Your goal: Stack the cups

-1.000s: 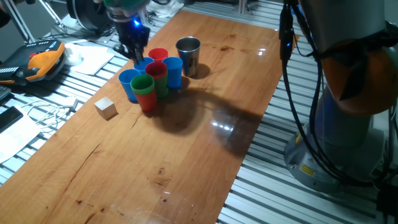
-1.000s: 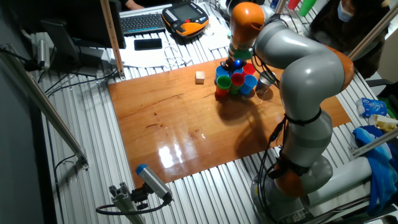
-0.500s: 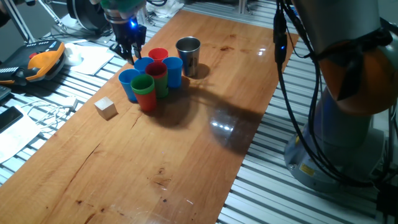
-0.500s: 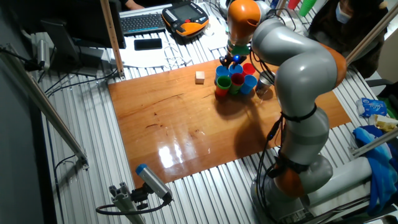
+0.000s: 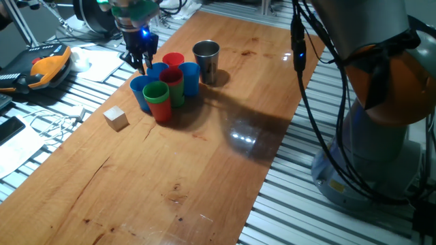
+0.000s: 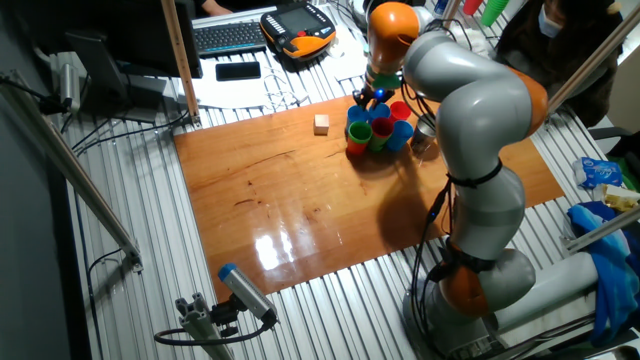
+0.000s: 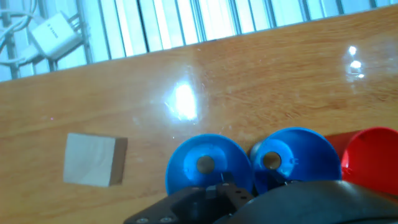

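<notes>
A tight cluster of cups stands at the table's far left: a blue cup (image 5: 141, 90), a green cup nested in a red one (image 5: 157, 99), a red cup over a green one (image 5: 172, 84), two more blue cups (image 5: 190, 77) and a red cup (image 5: 173, 60) behind. A steel cup (image 5: 206, 60) stands just to their right. My gripper (image 5: 141, 62) hovers over the left rear of the cluster, fingers slightly apart and holding nothing. The hand view looks down into two blue cups (image 7: 208, 165) (image 7: 296, 155) and a red cup (image 7: 373, 163). The other fixed view shows the cluster (image 6: 378, 131) under my gripper (image 6: 366, 97).
A small wooden cube (image 5: 116, 118) (image 7: 93, 160) (image 6: 321, 123) lies left of the cups. Off the table's left edge are cables, a charger (image 7: 53, 38) and an orange pendant (image 5: 48, 68). The arm's base (image 5: 368, 156) stands at the right.
My gripper has drifted a little to the left, from over the rear blue cup toward the leftmost blue cup. The cups and the cube have not moved.
</notes>
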`<state>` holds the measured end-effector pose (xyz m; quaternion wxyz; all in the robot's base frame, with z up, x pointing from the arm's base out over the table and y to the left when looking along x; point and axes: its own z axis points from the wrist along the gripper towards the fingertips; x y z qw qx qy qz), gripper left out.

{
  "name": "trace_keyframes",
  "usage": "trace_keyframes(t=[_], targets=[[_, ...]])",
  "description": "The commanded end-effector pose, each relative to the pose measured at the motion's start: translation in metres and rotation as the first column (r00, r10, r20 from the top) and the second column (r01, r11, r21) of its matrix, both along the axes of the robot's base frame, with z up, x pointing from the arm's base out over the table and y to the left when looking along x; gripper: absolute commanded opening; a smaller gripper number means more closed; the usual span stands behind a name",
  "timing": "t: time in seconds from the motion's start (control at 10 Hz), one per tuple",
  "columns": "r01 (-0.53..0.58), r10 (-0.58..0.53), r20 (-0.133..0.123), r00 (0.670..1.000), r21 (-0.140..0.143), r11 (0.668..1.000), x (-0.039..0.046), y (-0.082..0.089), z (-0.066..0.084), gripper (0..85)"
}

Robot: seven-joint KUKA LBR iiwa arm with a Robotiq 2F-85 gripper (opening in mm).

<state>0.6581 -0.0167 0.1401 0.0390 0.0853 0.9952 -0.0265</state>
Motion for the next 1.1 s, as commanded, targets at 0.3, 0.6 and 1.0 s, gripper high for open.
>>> trace_keyframes(t=[0.3, 0.6, 1.0], targets=[[-0.014, 0.014, 0.0, 1.0, -0.009, 1.0, 0.0033, 0.0, -0.012, 34.0], [-0.031, 0.031, 0.008, 0.999, -0.012, 0.999, 0.0034, -0.005, -0.02, 34.0], [-0.045, 0.045, 0.03, 0.999, -0.006, 0.999, -0.0009, -0.013, -0.034, 34.0]])
